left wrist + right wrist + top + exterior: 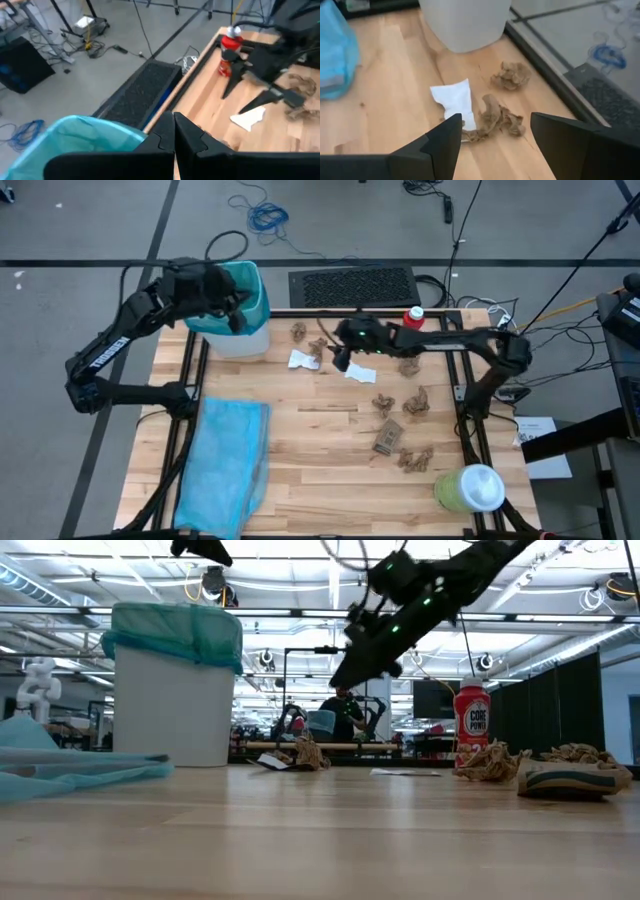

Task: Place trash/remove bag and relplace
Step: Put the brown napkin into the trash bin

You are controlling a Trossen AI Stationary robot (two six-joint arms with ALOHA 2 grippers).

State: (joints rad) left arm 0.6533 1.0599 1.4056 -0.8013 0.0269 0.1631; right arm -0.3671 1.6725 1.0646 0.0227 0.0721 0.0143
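Observation:
The white bin (243, 342) stands at the table's far left, and the teal bag (250, 284) lines it, folded over its rim (178, 632). My left gripper (174, 134) hangs shut just above the bin's mouth with nothing in it. The trash lies loose on the wood: brown paper scraps (298, 332) and two white ones (303, 360) (360, 372). My right gripper (492, 142) stands open in the air, slanting down over a brown scrap (495, 120) and a white scrap (454, 99). A sky-blue bag (225, 465) lies flat at the near left.
A red bottle (413, 317) stands at the far edge by the right arm. A pale-green container with a white top (470, 488) stands at the near right corner. More brown scraps (400, 435) are scattered over the table's right half. Bare wood lies in the near middle.

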